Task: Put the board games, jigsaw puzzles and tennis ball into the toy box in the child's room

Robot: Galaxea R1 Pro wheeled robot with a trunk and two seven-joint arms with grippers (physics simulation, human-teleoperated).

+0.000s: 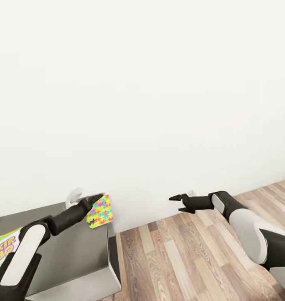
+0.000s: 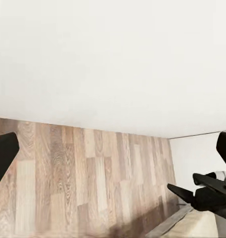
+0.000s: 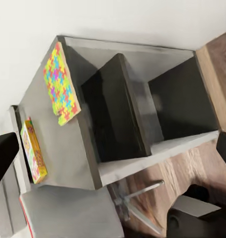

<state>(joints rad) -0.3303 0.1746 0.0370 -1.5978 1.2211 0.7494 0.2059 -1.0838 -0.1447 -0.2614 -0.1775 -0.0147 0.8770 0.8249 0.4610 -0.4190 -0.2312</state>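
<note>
Left claw (image 1: 95,200) is open and empty above the desk's (image 1: 82,244) far corner. Right claw (image 1: 177,198) is hanging parted and empty over open wood floor (image 1: 180,259).

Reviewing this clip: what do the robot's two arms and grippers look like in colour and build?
Both arms pair glossy white shell segments with black joints and forearms. The left arm shows a white upper panel running into a black, tapering forearm. The right arm has a rounded white segment with a light grey band at the wrist. The left gripper and right gripper are black with slim pointed fingers. No cables or markings show.
</note>
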